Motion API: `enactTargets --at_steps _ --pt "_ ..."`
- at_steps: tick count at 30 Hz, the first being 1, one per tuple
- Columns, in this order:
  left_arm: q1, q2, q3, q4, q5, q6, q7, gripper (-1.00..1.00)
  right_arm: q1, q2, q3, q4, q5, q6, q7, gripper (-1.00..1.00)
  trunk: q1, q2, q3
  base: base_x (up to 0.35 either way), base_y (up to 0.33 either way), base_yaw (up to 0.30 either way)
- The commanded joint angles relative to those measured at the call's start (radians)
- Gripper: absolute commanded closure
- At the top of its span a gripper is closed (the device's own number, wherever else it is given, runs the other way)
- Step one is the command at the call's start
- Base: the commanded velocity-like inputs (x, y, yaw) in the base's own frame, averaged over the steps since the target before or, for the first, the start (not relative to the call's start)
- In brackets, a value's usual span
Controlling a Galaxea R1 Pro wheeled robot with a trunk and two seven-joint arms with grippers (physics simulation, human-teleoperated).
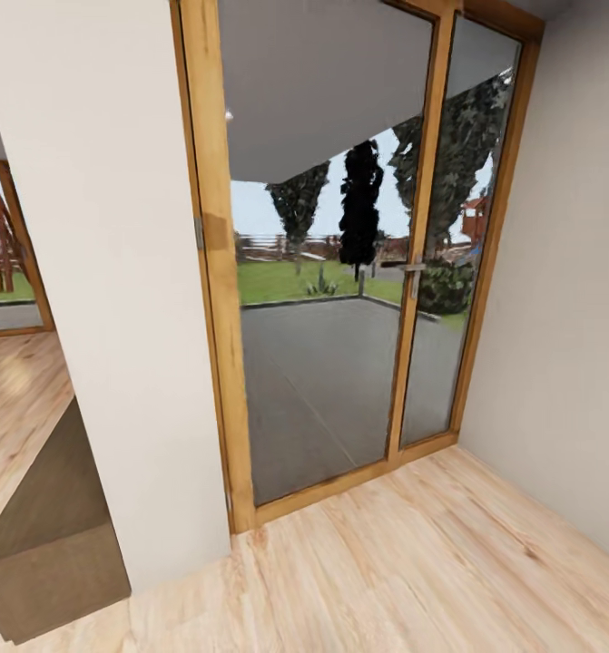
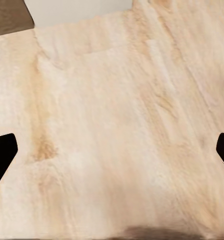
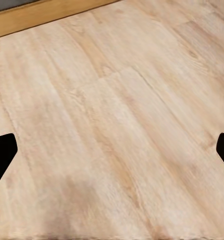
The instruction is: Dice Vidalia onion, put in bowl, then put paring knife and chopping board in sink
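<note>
Both grippers hang spread wide over bare floor with nothing between their fingers: in the left wrist view the left gripper (image 2: 112,150) shows as two black fingertips (image 2: 2,155) at opposite edges of the picture, and in the right wrist view the right gripper (image 3: 112,150) shows the same way, its dark fingertips (image 3: 2,155) far apart. Beneath the left one lies the pale, light-toned wooden plank floor (image 2: 117,125), with the foot of a white wall (image 2: 77,10) and a dark brown panel (image 2: 9,15) at the far edge of that view. Beneath the right one the same planks run up to a strip of honey-coloured wooden door frame (image 3: 42,15). From the head camera, the plank floor (image 1: 413,562) fills the nearest part of the scene. At the left a low dark brown-grey block (image 1: 54,535) stands against a white plastered wall pier (image 1: 113,272). Just beyond the floor rises a tall glazed double door in a light wooden frame (image 1: 215,272), with a small metal handle (image 1: 415,268) on its centre post, and a plain white wall (image 1: 567,317) closes in the right side. Through the glass lie a grey paved terrace (image 1: 322,381), a green lawn (image 1: 277,277), dark trees (image 1: 360,204) and a wooden fence. Far at the left a second opening gives onto a reddish wooden play structure (image 1: 0,240). None of the onion, board, knife, bowl or sink is visible from this spot.
</note>
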Motion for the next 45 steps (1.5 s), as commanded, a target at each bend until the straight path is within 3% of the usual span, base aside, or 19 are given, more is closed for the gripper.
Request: enactTargets --at_steps 1,45 --pt "0.000 0.000 0.000 -0.001 0.002 -0.002 0.000 -1.00 -0.001 0.000 0.000 0.001 0.000 -0.003 -0.002 -1.00 0.000 -0.001 -0.001 -0.257 -0.216 -0.270" --pt "0.000 -0.002 0.000 0.026 -0.001 -0.002 0.000 -1.00 -0.001 -0.001 0.000 0.000 0.000 -0.005 -0.002 -1.00 0.000 -0.001 0.007 -0.264 -0.213 -0.272"
